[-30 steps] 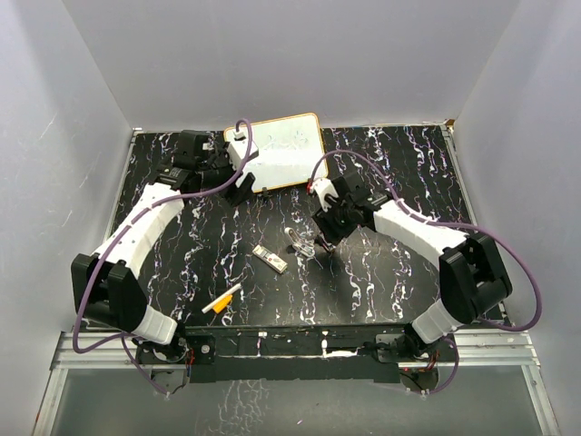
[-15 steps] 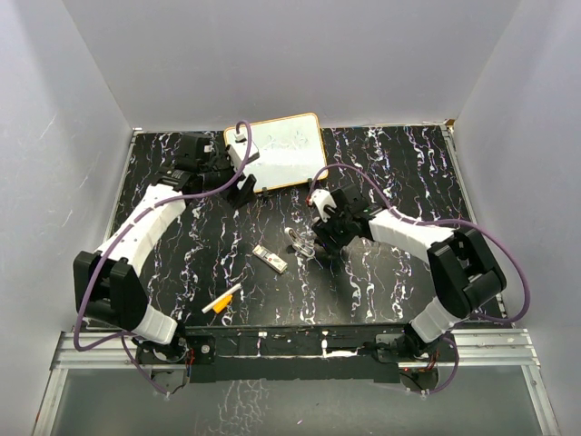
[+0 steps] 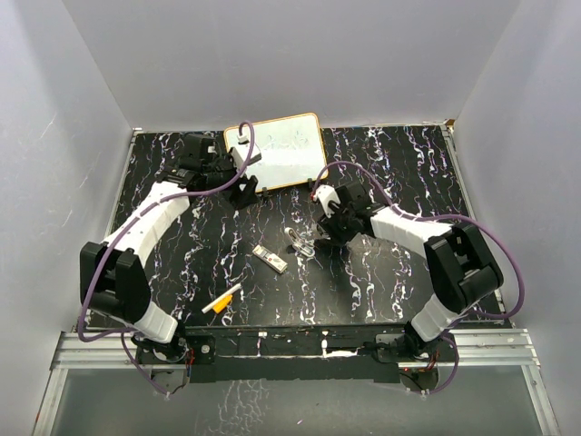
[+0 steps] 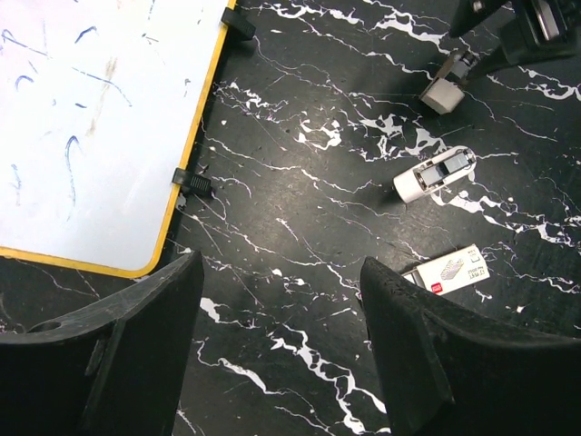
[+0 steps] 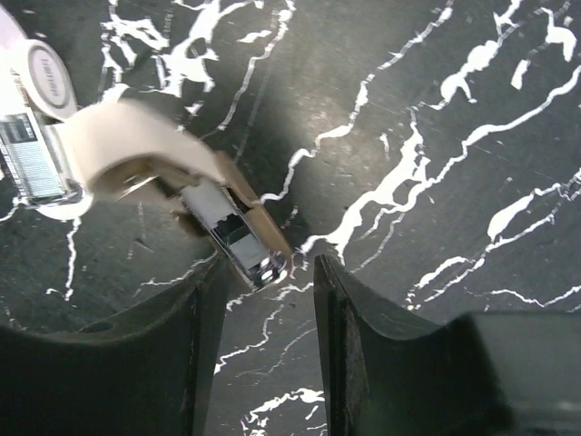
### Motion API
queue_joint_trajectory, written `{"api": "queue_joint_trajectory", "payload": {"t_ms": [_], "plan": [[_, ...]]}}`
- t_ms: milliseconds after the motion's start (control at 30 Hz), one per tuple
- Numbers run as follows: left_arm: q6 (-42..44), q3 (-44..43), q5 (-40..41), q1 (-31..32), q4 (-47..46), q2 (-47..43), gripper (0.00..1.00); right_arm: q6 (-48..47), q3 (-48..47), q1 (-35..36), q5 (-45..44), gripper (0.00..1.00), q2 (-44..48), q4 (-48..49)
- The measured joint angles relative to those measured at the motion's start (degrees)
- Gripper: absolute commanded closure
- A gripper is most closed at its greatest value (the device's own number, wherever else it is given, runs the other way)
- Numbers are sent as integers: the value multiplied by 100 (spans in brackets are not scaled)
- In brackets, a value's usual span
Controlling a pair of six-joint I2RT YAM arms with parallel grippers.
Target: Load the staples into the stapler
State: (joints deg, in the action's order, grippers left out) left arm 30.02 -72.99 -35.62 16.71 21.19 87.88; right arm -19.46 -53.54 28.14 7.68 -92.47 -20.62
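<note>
The stapler [image 5: 172,182] lies aslant on the black, white-veined worktop [image 3: 381,272]. Its rounded cream plastic body trails away and its bright chrome magazine end points into the mouth of the right gripper [image 5: 270,277], which stands released, its dark fingers spread to either side. Whether metal touches a finger is hard to tell from this angle. The staples [image 3: 270,259], a flat white rectangular pack, rest farther off from the stapler, with another white one lying between, long axis roughly parallel to it. That puts them nearer the right arm than the left gripper [image 4: 280,266], which hangs spread and empty beside the yellow-framed whiteboard [image 4: 91,118].
</note>
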Motion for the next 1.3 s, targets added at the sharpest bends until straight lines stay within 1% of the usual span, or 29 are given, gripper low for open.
{"api": "queue_joint_trajectory", "payload": {"t_ms": [200, 400, 533, 700, 833, 1000, 1133, 1300], "plan": [[-2, 0, -175, 2, -92, 214, 36, -205, -2, -317, 116, 59, 0, -7], [-72, 0, -424, 166, -310, 461, 38, -450, -2, -529, 603, 58, 0, -11], [-271, 44, -538, 605, -658, 629, 44, -393, -9, -807, 994, 66, 0, -24], [-378, 22, -638, 1283, -787, 1008, 44, -39, -214, -1217, 1440, 71, -109, -170], [-376, 15, -551, 1781, -813, 1322, 44, 260, -365, -1434, 1779, 73, -240, -219], [-382, 15, -221, 2105, -1005, 1585, 46, 542, -490, -1547, 2107, 74, -566, -256], [-334, 13, 2, 2214, -1102, 1749, 49, 682, -490, -1589, 2306, 74, -734, -348], [-208, -44, 232, 2323, -1130, 2024, 58, 778, -516, -1611, 2452, 75, -857, -358]]}}
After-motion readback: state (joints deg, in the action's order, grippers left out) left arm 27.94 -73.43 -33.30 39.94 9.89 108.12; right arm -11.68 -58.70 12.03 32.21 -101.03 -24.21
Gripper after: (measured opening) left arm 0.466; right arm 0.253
